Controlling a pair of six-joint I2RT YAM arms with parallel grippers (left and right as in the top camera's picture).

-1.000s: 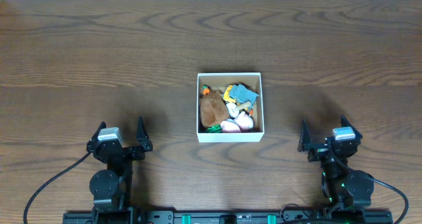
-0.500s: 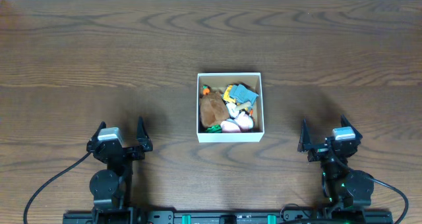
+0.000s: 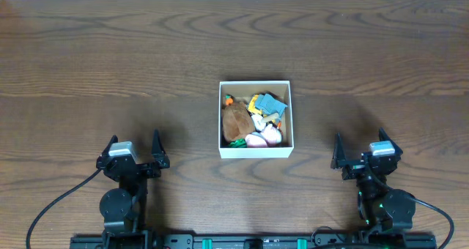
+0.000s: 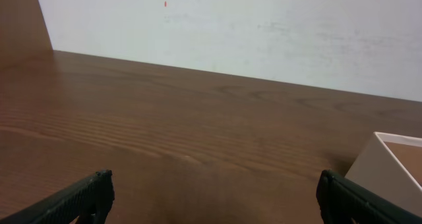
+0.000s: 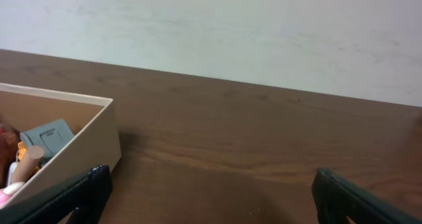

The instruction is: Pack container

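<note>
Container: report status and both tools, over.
Left tool open, empty. Right tool open, empty. Container mid-table, toys inside, neither tool touching it. Nothing seen between tools and container.

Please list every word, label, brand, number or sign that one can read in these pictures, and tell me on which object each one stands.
None: no text can be read in any view.
The container: plain white walls, no print visible.
The toys inside it: any marking is too small to tell.
The wall: only a tiny red spot, not a letter.
</note>
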